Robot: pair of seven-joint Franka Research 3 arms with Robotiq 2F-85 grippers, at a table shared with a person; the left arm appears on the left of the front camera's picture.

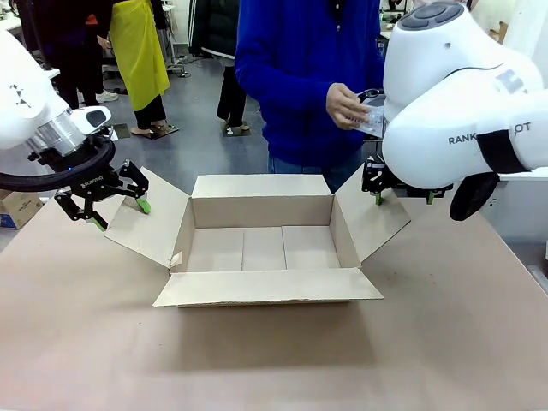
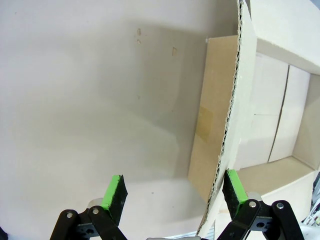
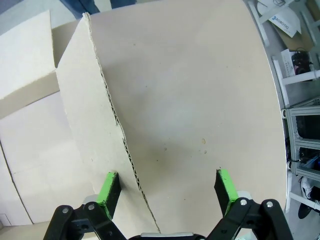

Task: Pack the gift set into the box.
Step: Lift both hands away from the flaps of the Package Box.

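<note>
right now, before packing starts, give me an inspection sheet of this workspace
surface: plain beige tabletop
job's things: brown corrugated cardboard box, four flaps open, nothing inside; pale gift set in the person's hand, partly hidden
clutter: nothing seen
grippers: left pincer open, straddling edge of left flap; right pincer open, straddling edge of right flap
cables: black cable arcs under left wrist
surroundings: person in blue top at far side; small carton on floor

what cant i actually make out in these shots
Gift set: front view, mostly hidden behind the right arm and the person's hand; its contents unreadable.
Box interior: left wrist view, cut off by the right edge, partly behind the raised flap.
Right tool: front view, half covered by its own arm.
</note>
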